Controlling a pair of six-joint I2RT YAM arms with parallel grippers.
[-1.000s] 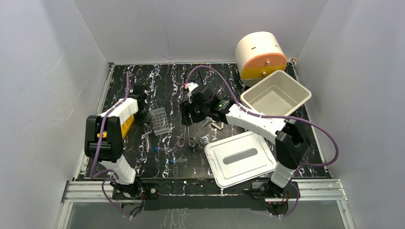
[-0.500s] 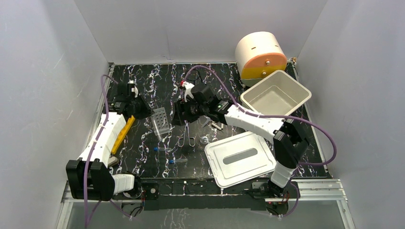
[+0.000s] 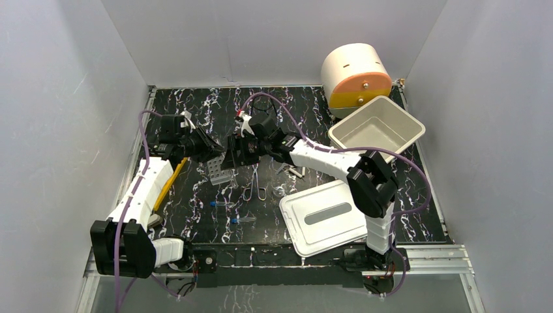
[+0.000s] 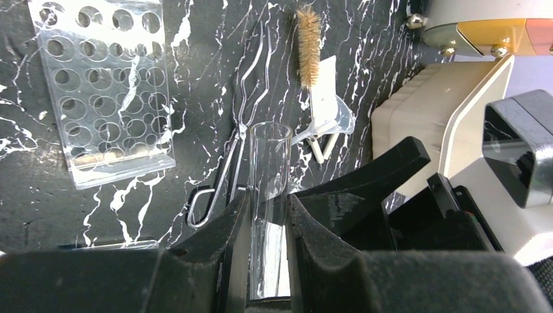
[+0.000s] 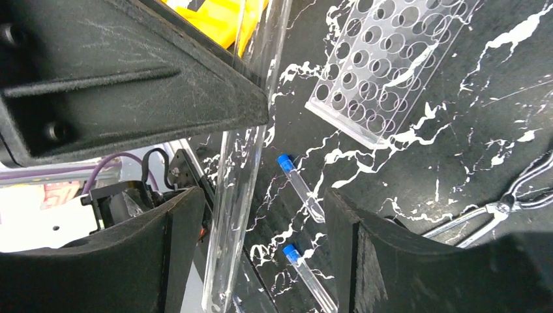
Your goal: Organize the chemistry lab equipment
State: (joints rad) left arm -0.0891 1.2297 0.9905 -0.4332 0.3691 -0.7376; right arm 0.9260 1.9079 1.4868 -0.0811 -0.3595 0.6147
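Observation:
My left gripper (image 3: 212,149) is shut on a clear open-ended glass tube (image 4: 270,156), held above the table; the left wrist view (image 4: 269,212) shows both pads pressed on it. My right gripper (image 3: 233,154) faces it with jaws wide apart on either side of the same tube (image 5: 242,169), a gap showing on the right side (image 5: 264,218). The clear tube rack (image 3: 220,171) lies below them. The metal tongs (image 3: 255,186) lie right of the rack. Two blue-capped tubes (image 3: 222,203) (image 3: 242,220) lie nearer the front. A brush (image 4: 308,39) and a white triangle (image 4: 324,107) lie beyond the tongs.
A cream tub (image 3: 376,128) stands at the back right beside a round cream and orange drum (image 3: 355,75). A grey-white lid (image 3: 326,216) lies at the front right. A yellow item (image 3: 168,182) lies under my left arm.
My left arm has swung up and rightward over the rack with the glass tube. My right gripper has moved left to meet it, its jaws now around the tube.

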